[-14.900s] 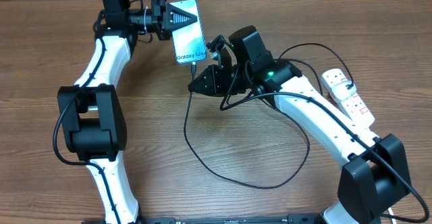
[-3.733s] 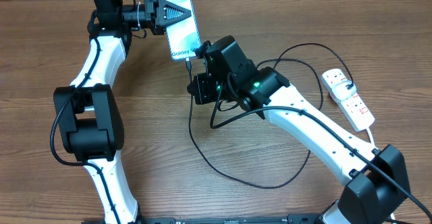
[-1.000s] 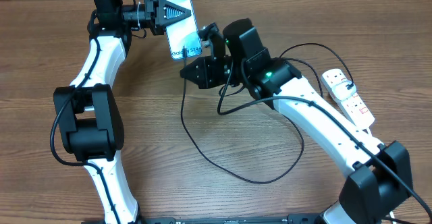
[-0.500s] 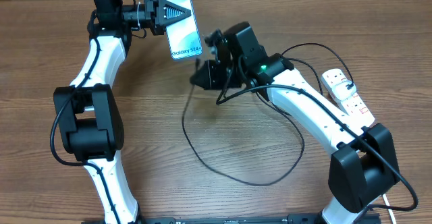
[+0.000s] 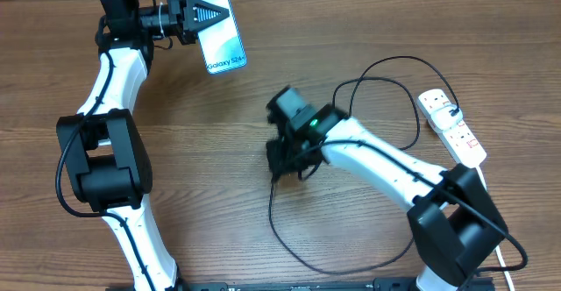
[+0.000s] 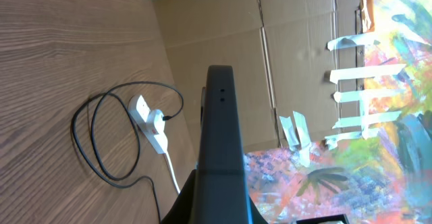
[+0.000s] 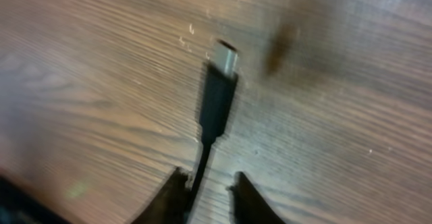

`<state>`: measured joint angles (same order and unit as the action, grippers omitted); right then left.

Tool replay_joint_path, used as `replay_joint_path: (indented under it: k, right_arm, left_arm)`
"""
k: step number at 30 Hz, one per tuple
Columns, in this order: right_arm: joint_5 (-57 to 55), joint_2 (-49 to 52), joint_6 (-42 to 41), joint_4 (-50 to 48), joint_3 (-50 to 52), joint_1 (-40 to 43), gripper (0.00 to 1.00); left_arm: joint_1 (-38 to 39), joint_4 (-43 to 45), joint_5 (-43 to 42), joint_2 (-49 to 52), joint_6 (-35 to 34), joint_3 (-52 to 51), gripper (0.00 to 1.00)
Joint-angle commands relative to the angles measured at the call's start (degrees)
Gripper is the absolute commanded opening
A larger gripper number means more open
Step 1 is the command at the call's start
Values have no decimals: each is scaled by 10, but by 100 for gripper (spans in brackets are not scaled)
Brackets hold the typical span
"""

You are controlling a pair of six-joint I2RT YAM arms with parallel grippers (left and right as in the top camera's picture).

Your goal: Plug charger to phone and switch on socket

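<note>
Overhead count: one phone [image 5: 223, 39], one charger [image 5: 270, 208], one socket [image 5: 451, 126]. Phone at 11 o'clock, long axis roughly 12-to-6, top end clamped in left gripper [image 5: 195, 14]. Left wrist: we see phone edge-on. Right wrist: charger tip points 12, above the table [image 7: 337, 116]; right gripper [image 7: 206, 190] jaws slightly apart around cable.

Bare table [image 5: 368, 19] between phone [image 5: 219, 32] and right claw [image 7: 208, 178]; charger [image 7: 216, 102] loops flank the socket [image 5: 451, 124].
</note>
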<state>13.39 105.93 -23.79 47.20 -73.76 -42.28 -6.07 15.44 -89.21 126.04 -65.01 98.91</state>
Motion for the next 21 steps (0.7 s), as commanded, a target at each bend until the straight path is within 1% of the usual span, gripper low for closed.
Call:
replay_joint_path:
  k: [1,4,6,7,9,12,15,17,18,19,21]
  right_arm:
    - [-111,3,-24,-4,5,4,28]
    - [-160,3,-34,-7,5,4,31]
    - [-161,3,-35,-10,5,4,32]
    - [-159,3,-34,-12,5,3,36]
    - [-159,3,-34,-10,0,-5,48]
    - [-134,3,-33,-5,-15,-21,56]
    - [-25,3,7,-20,-34,-35,69]
    - [26,3,36,-26,-38,-37,77]
    - [24,3,46,-21,-36,-35,82]
    - [6,3,42,-18,-34,-31,84]
    - [-57,5,-8,-2,-33,-21,84]
  left_arm:
    - [5,3,-13,-8,-4,6,4]
    - [5,2,-13,-8,-4,6,4]
    - [5,2,-13,-8,-4,6,4]
    - [5,2,-13,-8,-4,6,4]
    - [5,3,-13,-8,-4,6,4]
    - [5,3,-13,-8,-3,6,4]
    - [5,3,-13,-8,-3,6,4]
    - [5,3,-13,-8,-3,6,4]
    - [5,3,-13,-8,-4,6,4]
    - [5,3,-13,-8,-4,6,4]
    - [5,3,-13,-8,-3,6,4]
